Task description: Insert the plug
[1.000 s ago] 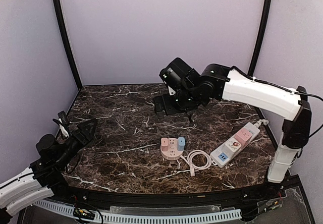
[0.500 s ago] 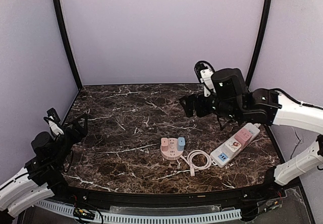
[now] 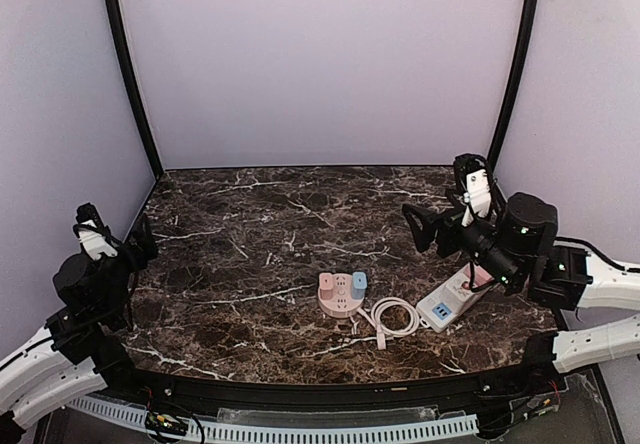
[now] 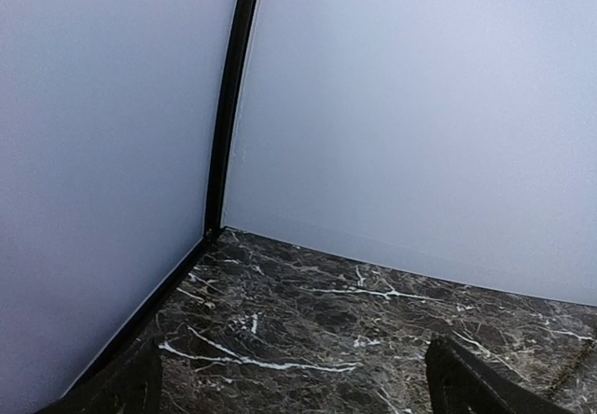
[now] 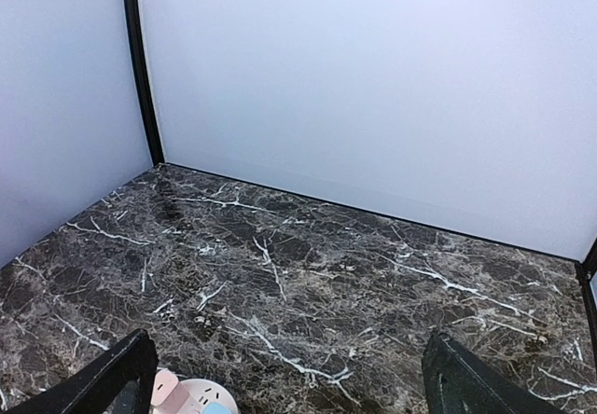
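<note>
A round pink socket hub point(image 3: 342, 293) with a pink and a blue block on top sits at the table's middle front. Its white cable point(image 3: 394, 316) lies coiled to the right, and the plug end point(image 3: 381, 341) rests on the table. A white power strip point(image 3: 456, 297) with pink and blue sections lies at the right. My right gripper point(image 3: 425, 230) is open and empty, held in the air above the strip's far end. The hub's edge shows in the right wrist view point(image 5: 191, 397) near that gripper's point(image 5: 291, 344) left finger. My left gripper point(image 3: 140, 241) is open and empty at the far left.
Pale walls with black corner posts point(image 3: 128, 74) enclose the dark marble table point(image 3: 250, 234). The left wrist view shows only pale walls, marble, the left back corner post point(image 4: 227, 106) and that gripper point(image 4: 294, 353) with its fingers spread wide.
My right arm has swung from the table's middle back to the right and pulled back towards its base. My left arm has drawn back to the left.
</note>
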Controlling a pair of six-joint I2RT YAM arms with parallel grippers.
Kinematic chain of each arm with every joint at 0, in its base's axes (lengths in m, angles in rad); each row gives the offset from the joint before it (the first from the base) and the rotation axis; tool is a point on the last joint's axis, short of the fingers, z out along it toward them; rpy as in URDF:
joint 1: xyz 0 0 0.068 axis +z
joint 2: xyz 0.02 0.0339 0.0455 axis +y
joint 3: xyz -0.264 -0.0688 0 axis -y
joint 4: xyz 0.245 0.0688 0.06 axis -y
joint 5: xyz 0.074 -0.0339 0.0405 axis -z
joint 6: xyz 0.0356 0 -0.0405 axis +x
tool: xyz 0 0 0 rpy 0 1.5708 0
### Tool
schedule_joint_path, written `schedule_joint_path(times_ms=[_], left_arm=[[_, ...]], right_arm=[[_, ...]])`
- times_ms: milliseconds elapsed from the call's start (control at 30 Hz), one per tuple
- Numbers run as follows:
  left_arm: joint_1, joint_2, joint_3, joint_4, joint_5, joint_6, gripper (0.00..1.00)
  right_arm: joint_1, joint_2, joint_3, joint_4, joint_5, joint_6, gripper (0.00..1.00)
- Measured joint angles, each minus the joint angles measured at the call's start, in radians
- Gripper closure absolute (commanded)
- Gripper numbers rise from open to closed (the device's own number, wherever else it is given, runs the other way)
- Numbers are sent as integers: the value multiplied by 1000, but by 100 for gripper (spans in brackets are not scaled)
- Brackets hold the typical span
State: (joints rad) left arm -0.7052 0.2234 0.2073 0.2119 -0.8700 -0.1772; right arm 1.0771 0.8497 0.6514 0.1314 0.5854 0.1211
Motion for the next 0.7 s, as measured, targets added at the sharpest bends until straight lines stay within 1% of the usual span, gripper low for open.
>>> schedule_joint_path(times_ms=[67,133,267,333,433,567,700], left_arm=[[0,32,0,57,-41,75,1],[0,88,-2,149,-90,167,1],[15,246,-3,344,-153,334,1],[49,335,-3,414,-163,391,1],[135,438,-2,460,-144,427,1],[246,561,4,485,-83,431,1],[335,691,7,516,19,428,1]], right_arm=[[0,-14,-23,25,18,-10,1],[0,-22,-34,45,29,-16,1],[0,-39,-49,66,34,-31,1],[0,-47,-53,69,36,-34,1],[0,-65,-64,76,37,-34,1],[-5,-83,-77,80,41,-34,1],[-5,-94,-85,82,43,-34,1]])
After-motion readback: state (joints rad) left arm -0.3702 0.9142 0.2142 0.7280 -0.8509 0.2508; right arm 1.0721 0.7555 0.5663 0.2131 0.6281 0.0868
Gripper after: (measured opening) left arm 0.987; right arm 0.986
